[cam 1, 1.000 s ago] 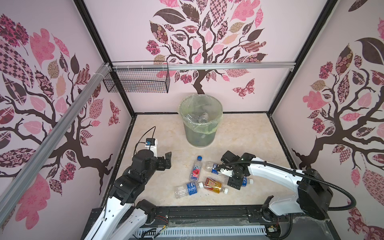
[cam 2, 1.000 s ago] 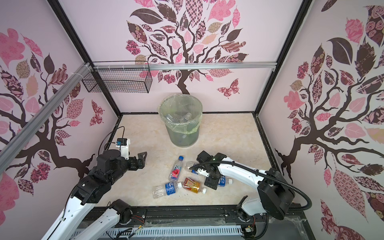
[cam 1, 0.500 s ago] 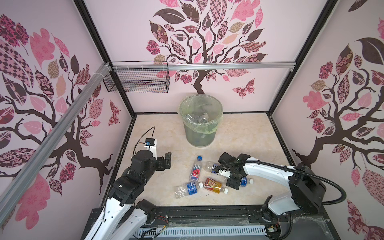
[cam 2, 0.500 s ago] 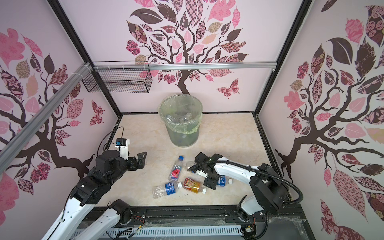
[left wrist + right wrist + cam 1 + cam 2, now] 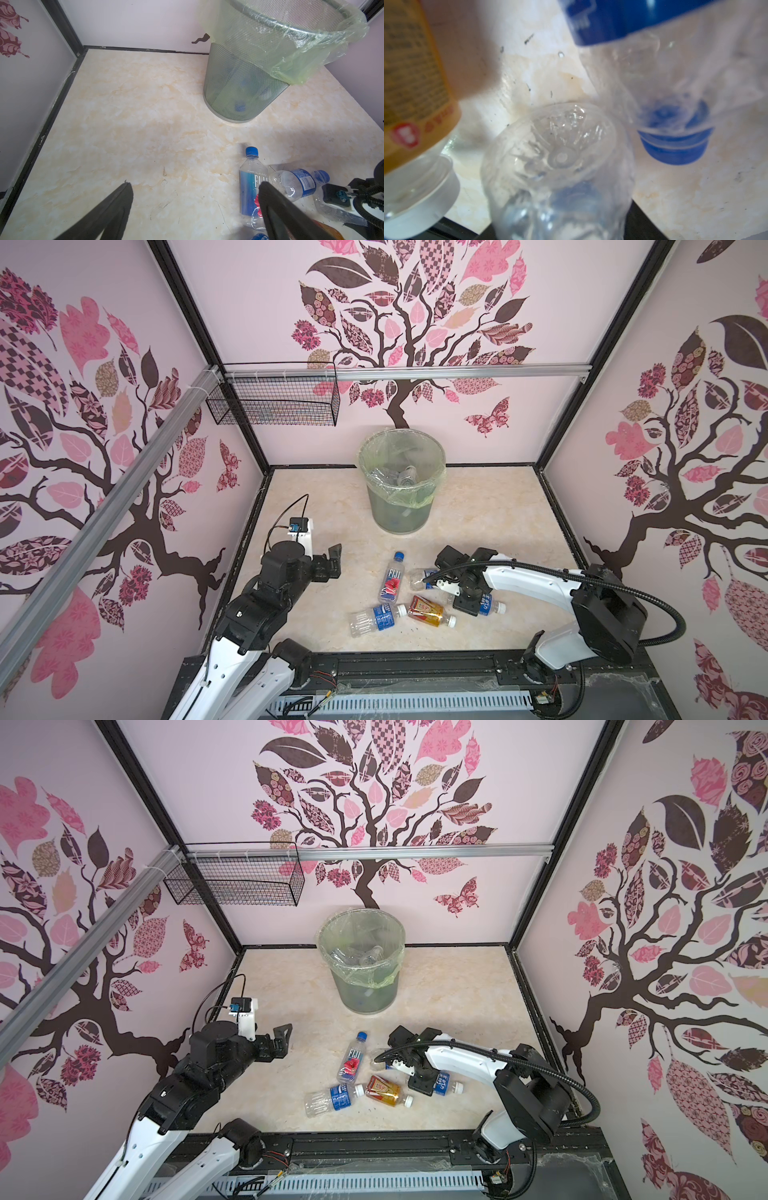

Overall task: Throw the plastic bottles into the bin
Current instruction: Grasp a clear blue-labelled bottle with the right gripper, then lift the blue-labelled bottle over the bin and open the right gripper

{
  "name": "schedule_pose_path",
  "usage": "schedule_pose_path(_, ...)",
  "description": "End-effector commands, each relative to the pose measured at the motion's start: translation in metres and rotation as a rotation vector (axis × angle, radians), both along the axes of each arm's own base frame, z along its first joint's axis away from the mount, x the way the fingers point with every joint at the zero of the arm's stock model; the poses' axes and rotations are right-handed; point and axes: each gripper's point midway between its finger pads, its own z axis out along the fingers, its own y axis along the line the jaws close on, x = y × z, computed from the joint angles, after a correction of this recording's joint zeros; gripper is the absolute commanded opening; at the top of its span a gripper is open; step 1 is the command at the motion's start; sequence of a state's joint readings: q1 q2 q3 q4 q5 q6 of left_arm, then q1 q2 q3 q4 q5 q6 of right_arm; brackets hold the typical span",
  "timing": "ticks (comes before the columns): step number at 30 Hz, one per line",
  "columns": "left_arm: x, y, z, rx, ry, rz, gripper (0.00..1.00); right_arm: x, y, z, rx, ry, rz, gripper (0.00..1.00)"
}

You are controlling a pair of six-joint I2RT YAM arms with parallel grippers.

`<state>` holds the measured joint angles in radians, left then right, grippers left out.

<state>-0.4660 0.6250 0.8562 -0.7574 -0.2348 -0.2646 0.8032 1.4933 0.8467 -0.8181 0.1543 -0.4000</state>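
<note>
Your right pincer (image 5: 422, 1083) low over a blue-labelled bottle (image 5: 444, 1082), amber bottle (image 5: 384, 1090) just beside it, bin (image 5: 361, 969) well beyond, left pincer (image 5: 282, 1040) well apart.

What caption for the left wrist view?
Open left claw above bare floor, lined bin ahead, Fiji bottle behind one finger.

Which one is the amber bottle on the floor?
From the lined bin by the back wall, come forward to the loose bottles. The amber bottle is the only amber-bodied one, red-labelled; its neighbours are clear with blue labels.
</note>
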Motion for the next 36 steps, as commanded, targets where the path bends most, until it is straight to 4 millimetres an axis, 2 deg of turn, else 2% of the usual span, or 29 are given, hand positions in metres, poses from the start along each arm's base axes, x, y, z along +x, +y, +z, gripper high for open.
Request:
schedule_pose_path(1, 0.000, 0.003, 0.002, 0.010, -0.006, 0.009, 0.98, 0.013, 0.009, 0.023, 0.044, -0.075, -0.019, 0.61)
schedule_pose_path(6, 0.000, 0.003, 0.001, 0.015, 0.003, 0.008, 0.98, 0.019, 0.014, 0.046, 0.111, -0.144, -0.041, 0.61)
schedule_pose_path(10, 0.001, 0.002, -0.001, 0.011, 0.006, 0.006, 0.98, 0.029, 0.023, 0.078, 0.196, -0.217, -0.097, 0.59)
schedule_pose_path(15, 0.001, -0.001, -0.001, 0.004, 0.018, -0.001, 0.98, 0.051, 0.035, 0.118, 0.321, -0.366, -0.174, 0.56)
schedule_pose_path(19, -0.001, -0.001, 0.005, -0.003, 0.019, -0.005, 0.98, 0.062, 0.046, 0.148, 0.452, -0.446, -0.240, 0.54)
schedule_pose_path(24, -0.003, 0.000, 0.005, 0.003, 0.022, -0.004, 0.98, 0.067, 0.063, 0.189, 0.704, -0.541, -0.293, 0.55)
schedule_pose_path(28, -0.005, -0.005, 0.004, -0.010, 0.045, -0.027, 0.98, 0.056, 0.077, 0.237, 0.971, -0.570, -0.283, 0.50)
schedule_pose_path(31, -0.005, -0.006, 0.005, -0.022, 0.046, -0.031, 0.98, 0.050, 0.076, 0.260, 1.077, -0.612, -0.269, 0.49)
schedule_pose_path(36, -0.006, -0.006, 0.004, -0.029, 0.054, -0.031, 0.98, 0.047, 0.066, 0.286, 1.167, -0.693, -0.276, 0.50)
